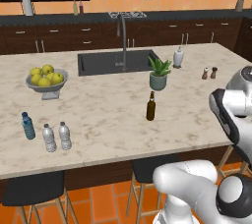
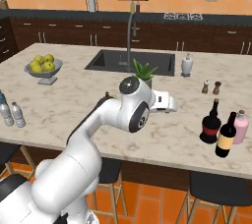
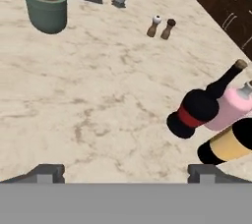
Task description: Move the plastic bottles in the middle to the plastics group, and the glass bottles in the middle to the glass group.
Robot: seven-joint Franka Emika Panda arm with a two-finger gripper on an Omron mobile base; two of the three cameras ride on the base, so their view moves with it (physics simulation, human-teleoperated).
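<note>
One brown-olive bottle (image 1: 151, 106) stands alone mid-surface, just in front of the potted plant (image 1: 159, 73). The wine bottle (image 2: 227, 135) sits beside the red-banded bottle (image 2: 211, 122). The gripper (image 3: 126, 171) hangs spread and empty; next, reach back for that brown bottle.

I'm looking at a polished, veined marble counter (image 1: 113, 115). The red-banded bottle (image 3: 194, 111) reads as dark glossy glass, the pink bottle (image 3: 229, 107) smooth and matt. The water bottles (image 1: 56, 137) look like clear plastic, and the fruit bowl (image 1: 45, 86) like dull grey metal.
</note>
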